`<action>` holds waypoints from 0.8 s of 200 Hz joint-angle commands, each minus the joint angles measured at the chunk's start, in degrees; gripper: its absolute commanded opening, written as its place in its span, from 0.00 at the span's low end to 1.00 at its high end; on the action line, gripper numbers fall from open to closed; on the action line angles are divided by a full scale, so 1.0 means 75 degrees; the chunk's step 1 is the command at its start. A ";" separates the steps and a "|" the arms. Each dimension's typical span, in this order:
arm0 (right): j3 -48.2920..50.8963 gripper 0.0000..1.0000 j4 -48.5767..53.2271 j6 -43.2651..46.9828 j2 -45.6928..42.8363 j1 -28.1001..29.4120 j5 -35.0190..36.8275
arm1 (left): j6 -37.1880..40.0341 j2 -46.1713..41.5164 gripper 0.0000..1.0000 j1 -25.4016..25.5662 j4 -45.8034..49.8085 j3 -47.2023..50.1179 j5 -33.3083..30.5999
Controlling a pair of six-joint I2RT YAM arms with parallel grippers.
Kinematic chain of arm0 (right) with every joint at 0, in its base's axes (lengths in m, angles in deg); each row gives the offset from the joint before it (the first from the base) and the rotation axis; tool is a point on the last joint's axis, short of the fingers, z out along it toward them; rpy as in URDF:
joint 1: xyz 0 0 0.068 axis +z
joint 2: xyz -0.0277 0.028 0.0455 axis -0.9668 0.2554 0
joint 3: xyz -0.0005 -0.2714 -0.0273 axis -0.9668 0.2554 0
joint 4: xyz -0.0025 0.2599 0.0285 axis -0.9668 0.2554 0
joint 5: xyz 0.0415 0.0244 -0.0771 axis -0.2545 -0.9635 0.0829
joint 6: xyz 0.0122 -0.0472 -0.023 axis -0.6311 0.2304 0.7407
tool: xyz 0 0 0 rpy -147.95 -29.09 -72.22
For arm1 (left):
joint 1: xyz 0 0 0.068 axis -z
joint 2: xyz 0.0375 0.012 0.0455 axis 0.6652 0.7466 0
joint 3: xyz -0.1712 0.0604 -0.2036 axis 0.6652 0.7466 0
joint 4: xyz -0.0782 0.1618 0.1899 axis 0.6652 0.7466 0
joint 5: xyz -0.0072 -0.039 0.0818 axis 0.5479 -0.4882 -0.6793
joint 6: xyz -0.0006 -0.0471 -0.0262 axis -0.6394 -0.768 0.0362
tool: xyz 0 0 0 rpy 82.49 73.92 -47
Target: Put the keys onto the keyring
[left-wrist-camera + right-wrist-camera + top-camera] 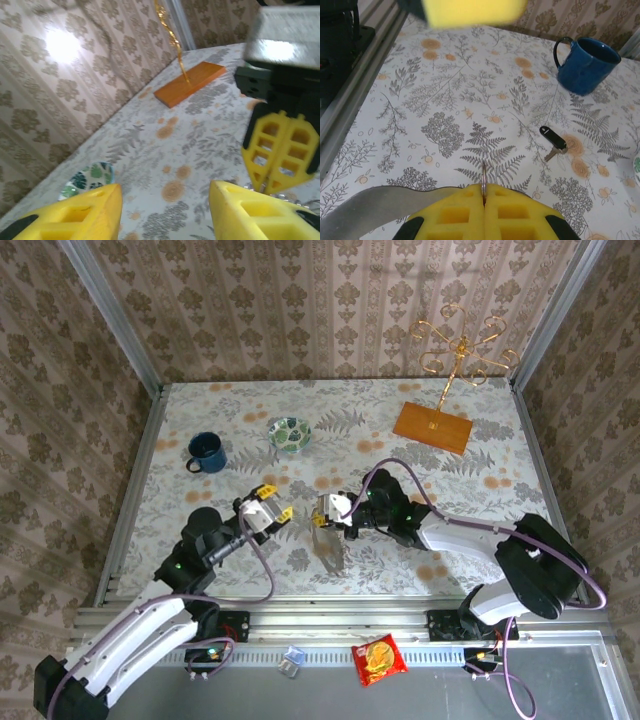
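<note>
My right gripper (325, 516) (484, 189) is shut on the keyring (483, 175), a thin metal ring seen edge-on between the yellow pads. A flat grey band (365, 207) (331, 550) hangs from it toward the table. A black-headed key (553, 137) lies flat on the cloth, ahead and to the right in the right wrist view, apart from the ring. My left gripper (270, 506) (165, 210) is open just left of the right one, with nothing between its fingers. The green-headed key is out of view.
A blue mug (205, 452) (587, 60) and a green-patterned bowl (290, 433) (87, 180) stand behind the grippers. A gold wire stand on an orange base (432, 425) (190, 82) is at the back right. A snack packet (380, 658) lies on the front ledge.
</note>
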 commanded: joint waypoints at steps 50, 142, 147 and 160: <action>0.0033 0.00 0.0126 -0.0315 -0.0925 -0.0037 -0.0519 | -0.0165 0.1119 0.33 0.0236 -0.0719 0.0424 0.1941; -0.0024 0.00 0.0448 -0.0288 -0.1033 0.0036 -0.0677 | -0.0649 0.1830 0.28 0.0401 -0.1919 0.0469 0.2062; -0.0035 0.00 0.0477 -0.0262 -0.1022 0.0051 -0.0668 | -0.0664 0.1861 0.28 0.0410 -0.1943 0.0473 0.2087; -0.0061 0.00 0.0548 -0.0226 -0.1024 0.0075 -0.0642 | -0.0694 0.1923 0.27 0.0423 -0.2055 0.0466 0.2114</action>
